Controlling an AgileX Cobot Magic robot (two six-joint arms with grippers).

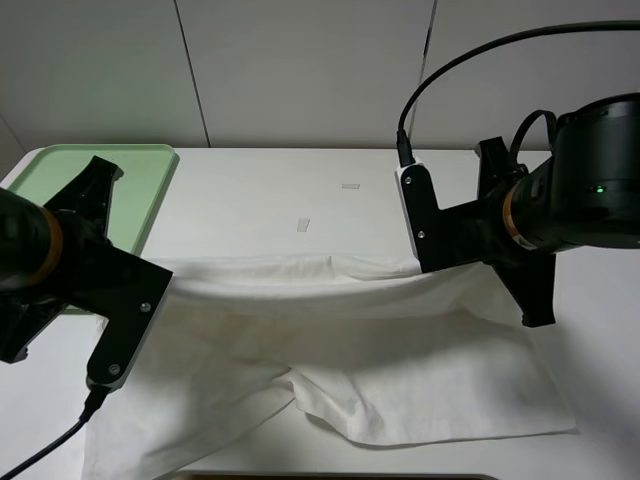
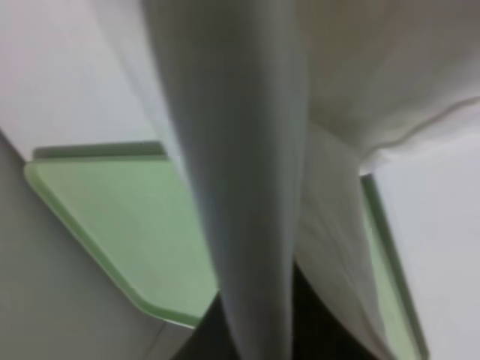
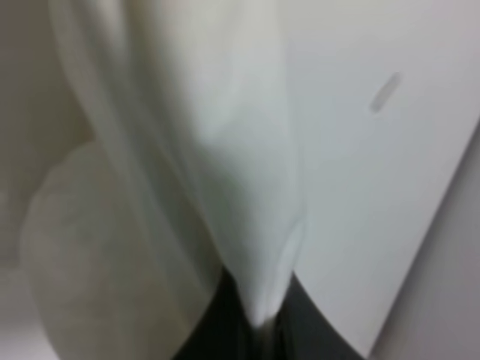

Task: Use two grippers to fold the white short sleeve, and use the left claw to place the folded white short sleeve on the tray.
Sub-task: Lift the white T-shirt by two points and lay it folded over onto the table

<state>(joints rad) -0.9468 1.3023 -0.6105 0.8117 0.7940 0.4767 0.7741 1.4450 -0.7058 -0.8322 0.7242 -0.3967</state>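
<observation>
Exterior high view: the white short sleeve (image 1: 400, 370) hangs stretched between both claws, its upper edge lifted off the desk (image 1: 250, 185), the rest lying wrinkled toward the near side. The left claw (image 1: 166, 283) is clenched on its left end, the right claw (image 1: 416, 264) on its right end. The tray (image 1: 60, 165) lies at the far left corner, behind the left claw. Two small tape strips (image 1: 350, 186) sit farther back.

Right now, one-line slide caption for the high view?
Left gripper and right gripper, both shut on the shirt, hold one edge stretched above the table; tray at back left.
</observation>
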